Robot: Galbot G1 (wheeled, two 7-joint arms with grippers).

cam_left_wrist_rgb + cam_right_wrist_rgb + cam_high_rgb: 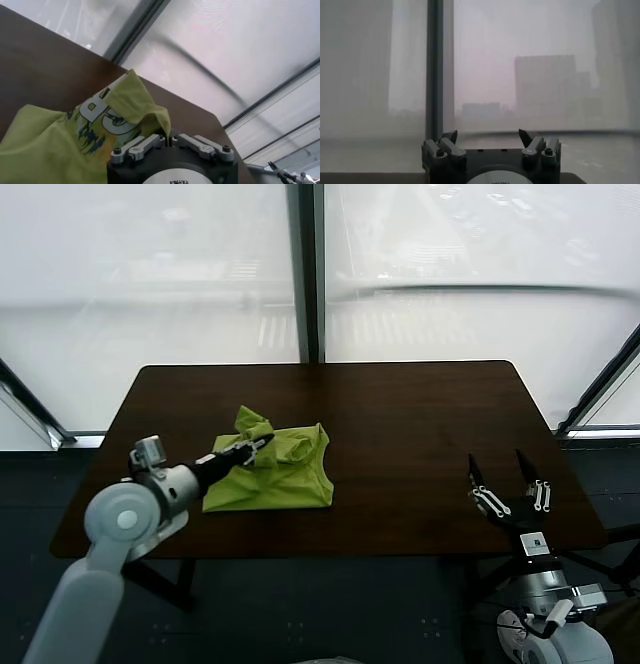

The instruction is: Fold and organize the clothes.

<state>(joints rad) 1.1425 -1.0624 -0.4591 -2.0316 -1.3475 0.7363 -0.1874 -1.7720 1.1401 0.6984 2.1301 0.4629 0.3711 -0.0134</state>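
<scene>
One dark brown rectangular wooden counter point(400, 414) fills the head view before a wall of frosted glass window panels point(150, 264) split by a dark vertical mullion point(306, 274). On the counter, at about nine o'clock from its centre, lies the lime-green short-sleeved cotton T-shirt point(285, 474), partly folded into a rough rectangle with one bunched flap standing up at its eleven o'clock corner. In the left wrist view the white-and-dark printed graphic point(102, 117) faces up beside that raised flap.

The left gripper point(252, 450) reaches in from eight o'clock and sits at the shirt's ten o'clock edge, jaws closed to a narrow pinch on a fold of the green fabric. The right gripper point(508, 484) is parked at about four o'clock near the counter's near edge, well apart from the shirt, jaws spread wide and holding nothing.

Judged stage: a fold is in hand, with the shirt not yet flat or squared.

Risks from here:
- The pinch may hold only one layer, so a pull would drag the top ply and undo the lower fold.
- With nothing pinning the far side, the whole shirt could slide across the smooth counter rather than fold.
- The bunched flap may be trapped inside, leaving a lumpy result.
</scene>
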